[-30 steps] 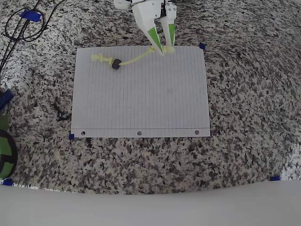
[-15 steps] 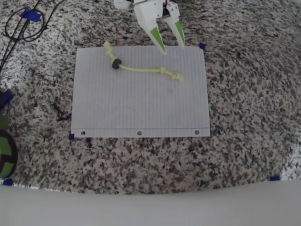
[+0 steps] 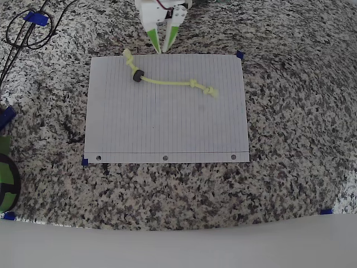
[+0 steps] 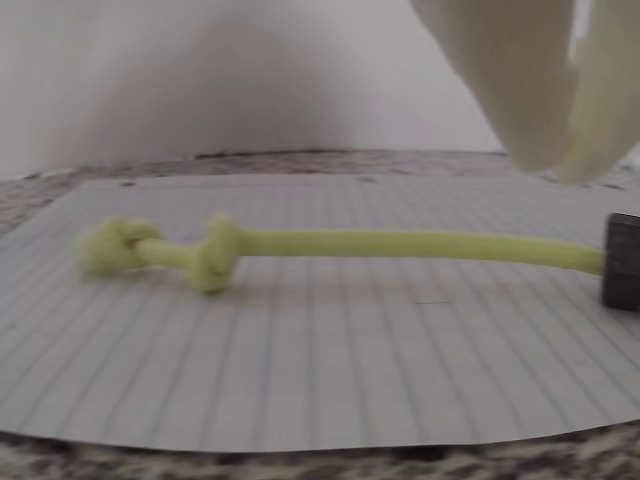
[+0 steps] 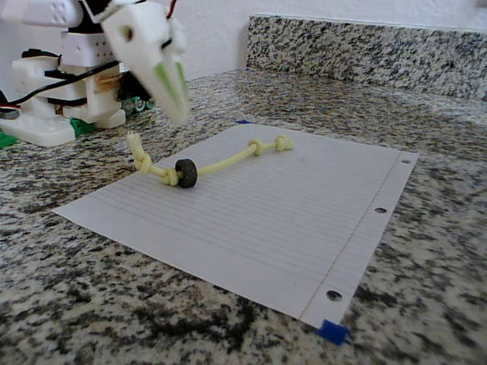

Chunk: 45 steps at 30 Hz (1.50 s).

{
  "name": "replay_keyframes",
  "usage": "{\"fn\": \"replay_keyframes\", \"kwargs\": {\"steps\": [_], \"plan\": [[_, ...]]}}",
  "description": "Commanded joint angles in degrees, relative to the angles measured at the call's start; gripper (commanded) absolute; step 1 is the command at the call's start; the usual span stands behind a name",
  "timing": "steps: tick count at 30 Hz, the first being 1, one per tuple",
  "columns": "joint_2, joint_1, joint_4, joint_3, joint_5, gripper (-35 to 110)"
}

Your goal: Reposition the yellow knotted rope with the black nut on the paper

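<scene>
The yellow knotted rope [image 3: 167, 82] lies loose across the upper part of the paper [image 3: 167, 128], running from the top-left edge down to the right. The black nut [image 3: 138, 76] is threaded on it near its left end. My gripper [image 3: 162, 50] hovers just beyond the paper's top edge, above and right of the nut, fingers together and holding nothing. In the wrist view the rope [image 4: 400, 243] stretches across the paper [image 4: 300, 360], with the nut [image 4: 622, 260] at the right edge and my gripper [image 4: 560, 150] above it. The fixed view shows the gripper [image 5: 176, 114] raised over the rope [image 5: 228, 161] and nut [image 5: 186, 172].
Black cables [image 3: 28, 30] coil at the top left of the granite counter. Blue tape pieces [image 3: 240, 54] mark spots around the sheet. The arm's base [image 5: 61, 99] stands behind the paper [image 5: 289, 213], and a granite backsplash [image 5: 365, 46] rises beyond.
A second ago the gripper held the rope's right end by the paper's top edge. It let go, the rope settled lower, and the gripper moved left and shut.
</scene>
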Motion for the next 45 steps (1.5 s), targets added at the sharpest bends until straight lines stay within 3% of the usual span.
{"fn": "replay_keyframes", "kwargs": {"steps": [1,14,31,45], "plan": [[-7.2,4.3,-0.9,-3.7,-7.4,0],[-24.5,12.3,-8.7,-3.7,-27.1,0],[-35.9,15.5,-24.8,-5.6,-34.6,0],[-54.7,18.3,-34.6,-18.6,-39.1,0]]}}
